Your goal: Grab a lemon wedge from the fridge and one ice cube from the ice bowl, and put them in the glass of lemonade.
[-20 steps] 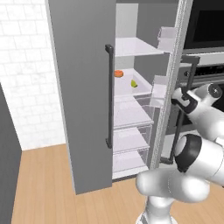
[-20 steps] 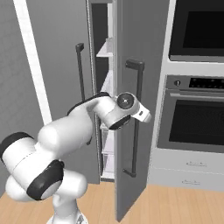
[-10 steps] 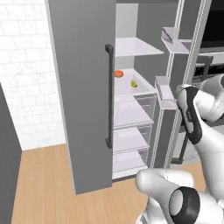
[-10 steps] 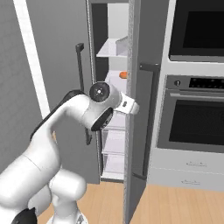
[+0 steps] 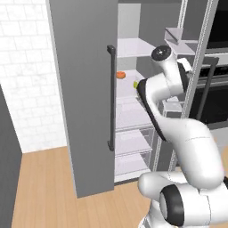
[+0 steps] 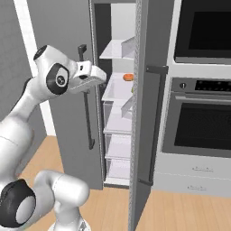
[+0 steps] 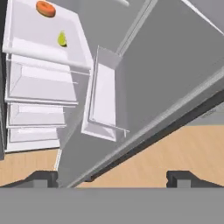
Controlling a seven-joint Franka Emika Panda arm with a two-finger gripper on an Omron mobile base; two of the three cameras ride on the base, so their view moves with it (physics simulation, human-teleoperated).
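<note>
Having just let go of the fridge [image 6: 149,45] door, the gripper [image 7: 111,178] is now spreading wide and empty, swinging toward the shelf where the lemon wedge [image 7: 62,39] is lying beside the orange item [image 7: 45,8].

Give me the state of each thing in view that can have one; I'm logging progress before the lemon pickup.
fridge: right door swung open, left door shut.
lemon wedge: untouched, lying on a white fridge shelf.
orange item: resting on the same shelf, apart from the wedge.
gripper: open, empty, short of the shelf.
wall oven: door shut.
drawers below the oven: shut.
</note>
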